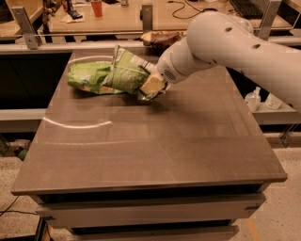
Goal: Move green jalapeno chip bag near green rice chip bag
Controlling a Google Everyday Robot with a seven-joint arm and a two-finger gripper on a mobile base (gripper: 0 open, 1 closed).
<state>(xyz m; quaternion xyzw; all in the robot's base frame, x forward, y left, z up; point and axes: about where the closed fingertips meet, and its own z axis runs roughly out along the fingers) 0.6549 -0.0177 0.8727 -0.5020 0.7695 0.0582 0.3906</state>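
The green jalapeno chip bag [128, 70], light green with a white text panel, is tilted up at the far left of the table, held by my gripper [149, 87] on its right edge. Its left side leans against the green rice chip bag [89, 76], a puffy bright-green bag lying on the table. My white arm [225, 42] reaches in from the upper right.
A brown and yellow bag [162, 36] lies at the table's far edge, partly behind my arm. The brown table [155, 141] stretches toward the camera. Spray bottles [263, 99] stand low to the right. A desk with a red cup [97, 7] is behind.
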